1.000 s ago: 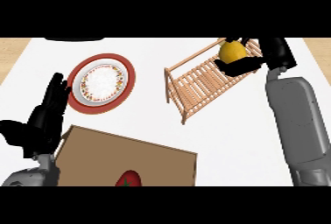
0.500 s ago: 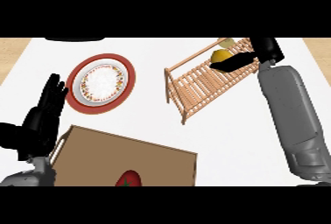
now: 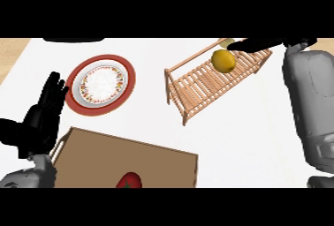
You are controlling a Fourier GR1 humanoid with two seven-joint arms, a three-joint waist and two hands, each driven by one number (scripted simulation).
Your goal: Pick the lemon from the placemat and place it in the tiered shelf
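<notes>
White table [image 3: 248, 132] fills most of the view, with a tan strip along its far left corner.

A light wooden slatted tiered shelf [image 3: 209, 84] lies at an angle on the far right part of the table. The yellow oval lemon [image 3: 224, 60] sits on its slats near the far end, well apart from the placemat. A round placemat with a red rim and a white, speckled centre [image 3: 101, 84] stands to the left of the shelf and carries nothing. The brown rectangular tray [image 3: 124, 154] lies near the lower edge. A red rounded fruit [image 3: 129, 181] rests on it, cut off by the edge of the view.

The right robot hand [image 3: 261, 43] lies at the far end of the shelf, its black fingers stretched out straight toward the left and holding nothing. Its fingertips are just beside the lemon, and it cannot be told whether they touch it. Its grey forearm [image 3: 313, 101] runs down the right side. The left robot hand [image 3: 42, 114] rests at the left edge, fingers straight and spread, pointing away, just beside the placemat and the tray's far corner.
</notes>
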